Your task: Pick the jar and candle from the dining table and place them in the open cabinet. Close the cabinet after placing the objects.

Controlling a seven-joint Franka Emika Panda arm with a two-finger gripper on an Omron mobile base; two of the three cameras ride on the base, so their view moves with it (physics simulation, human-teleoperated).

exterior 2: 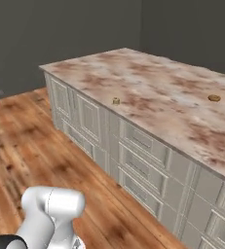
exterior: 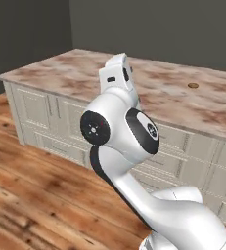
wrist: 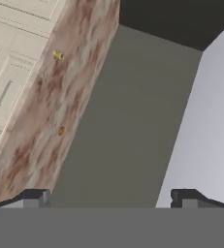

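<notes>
The dining table (exterior 2: pixel 153 92) has a wide reddish-brown and beige marbled top over a cream panelled base; it also shows in the left base view (exterior: pixel 60 73) and the hand view (wrist: pixel 40 135). The candle (exterior 2: pixel 116 101), a tiny yellow cylinder, stands near the table's front edge, and it appears in the hand view too (wrist: pixel 58 56). My gripper (wrist: pixel 109 198) is open, with nothing between its fingertips (wrist: pixel 36 197), and it is well away from the candle. The jar and the cabinet are out of view.
A small flat brown disc (exterior 2: pixel 214 97) lies further back on the table top (exterior: pixel 193 85) (wrist: pixel 61 131). Wooden floor (exterior 2: pixel 31 146) runs in front of the table. Dark grey walls (exterior: pixel 158 24) stand behind it. My white arm (exterior: pixel 119 132) blocks part of the left base view.
</notes>
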